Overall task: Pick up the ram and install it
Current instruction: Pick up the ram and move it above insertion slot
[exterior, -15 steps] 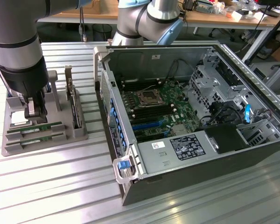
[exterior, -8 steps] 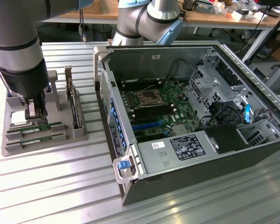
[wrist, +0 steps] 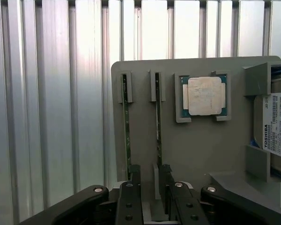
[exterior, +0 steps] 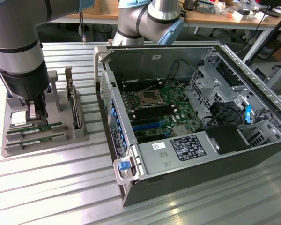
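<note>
The two black fingers (wrist: 134, 174) of the gripper (wrist: 150, 172) stand partly open and hold nothing. They sit one on each side of the near end of the ram (wrist: 158, 117), a long, thin green circuit-board stick set on edge in a slot of the grey plastic tray (wrist: 178, 150). Its long axis runs straight away from the gripper along the tray, and a small grey clip holds its far end. A second green stick (wrist: 126, 126) stands parallel just beside it, outside one finger. Near the ram's far end a square silver processor chip (wrist: 204, 96) lies in a recess. The tray rests on a ribbed aluminium table (exterior: 61, 187). In the exterior view both sticks run left to right, and an open grey computer case (exterior: 201, 174) with a green motherboard (exterior: 159, 105) stands to the exterior view's right.
</note>
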Controlling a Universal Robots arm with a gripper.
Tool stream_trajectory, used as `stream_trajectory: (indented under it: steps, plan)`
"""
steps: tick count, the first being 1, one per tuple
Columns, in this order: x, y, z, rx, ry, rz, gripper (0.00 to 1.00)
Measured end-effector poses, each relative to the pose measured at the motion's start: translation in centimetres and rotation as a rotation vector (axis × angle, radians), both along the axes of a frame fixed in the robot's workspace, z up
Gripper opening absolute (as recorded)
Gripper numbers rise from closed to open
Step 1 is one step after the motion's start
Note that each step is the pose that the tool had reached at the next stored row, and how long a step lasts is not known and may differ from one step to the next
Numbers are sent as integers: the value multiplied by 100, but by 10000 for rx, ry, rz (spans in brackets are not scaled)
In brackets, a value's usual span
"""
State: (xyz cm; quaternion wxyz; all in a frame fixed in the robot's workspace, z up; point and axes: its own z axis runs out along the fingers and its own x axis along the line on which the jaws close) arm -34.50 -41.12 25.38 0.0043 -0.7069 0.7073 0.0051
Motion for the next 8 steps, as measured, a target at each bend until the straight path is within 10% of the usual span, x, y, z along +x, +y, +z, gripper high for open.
stream_trajectory:
  steps: [8]
  plan:
    - [0,-6,-28,0,0,0,30]
